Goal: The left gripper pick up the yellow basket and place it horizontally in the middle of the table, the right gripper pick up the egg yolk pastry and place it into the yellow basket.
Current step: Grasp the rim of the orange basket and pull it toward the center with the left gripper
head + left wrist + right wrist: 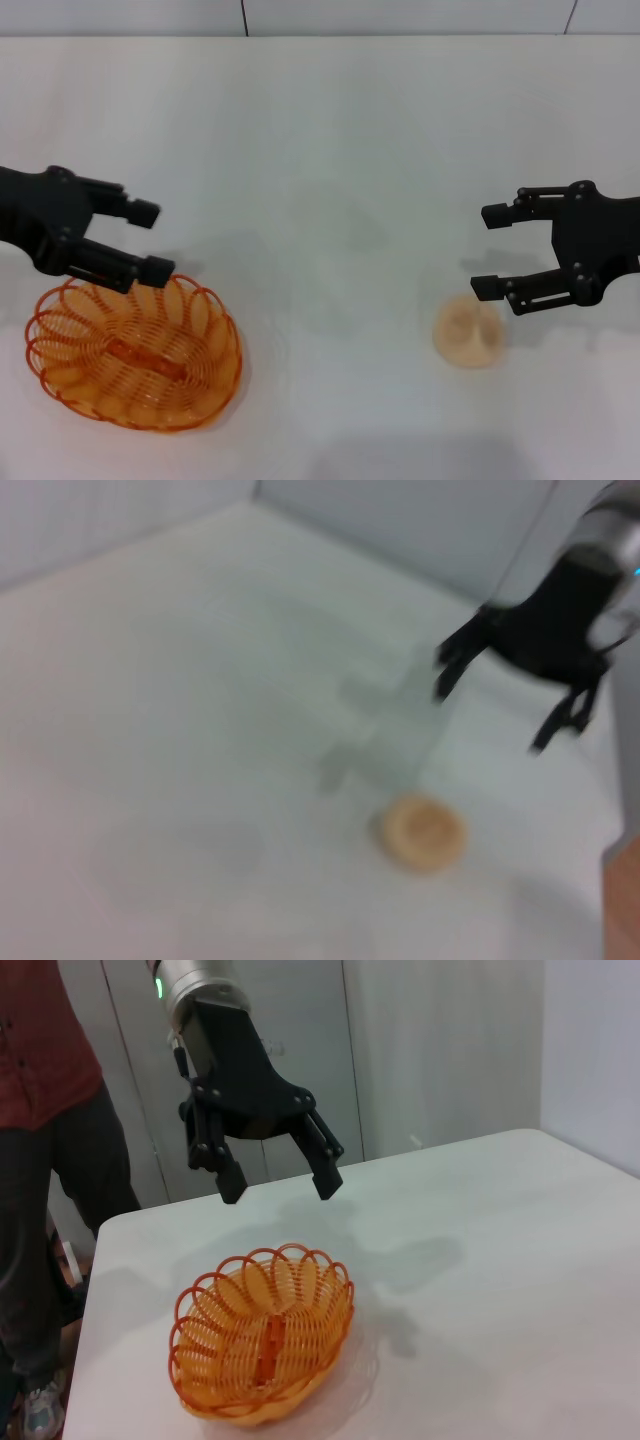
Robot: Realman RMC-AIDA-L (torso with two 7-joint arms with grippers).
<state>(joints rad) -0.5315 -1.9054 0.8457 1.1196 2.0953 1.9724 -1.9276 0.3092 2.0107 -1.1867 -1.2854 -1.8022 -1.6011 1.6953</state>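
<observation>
The yellow basket (pixel 135 352), an oval of orange wire loops, sits on the white table (pixel 320 150) at the front left; it also shows in the right wrist view (pixel 265 1332). My left gripper (pixel 152 240) is open and empty, hovering just above the basket's far rim; it shows in the right wrist view (pixel 280 1178) too. The egg yolk pastry (pixel 468 332) lies on the table at the front right, also in the left wrist view (pixel 424 831). My right gripper (pixel 490 252) is open and empty, a little above and behind the pastry; it shows in the left wrist view (pixel 490 695).
A person in a red shirt (pixel 45 1140) stands beyond the table's left end, in front of grey cabinet doors (pixel 300 1040). The table's back edge meets a wall (pixel 320 15).
</observation>
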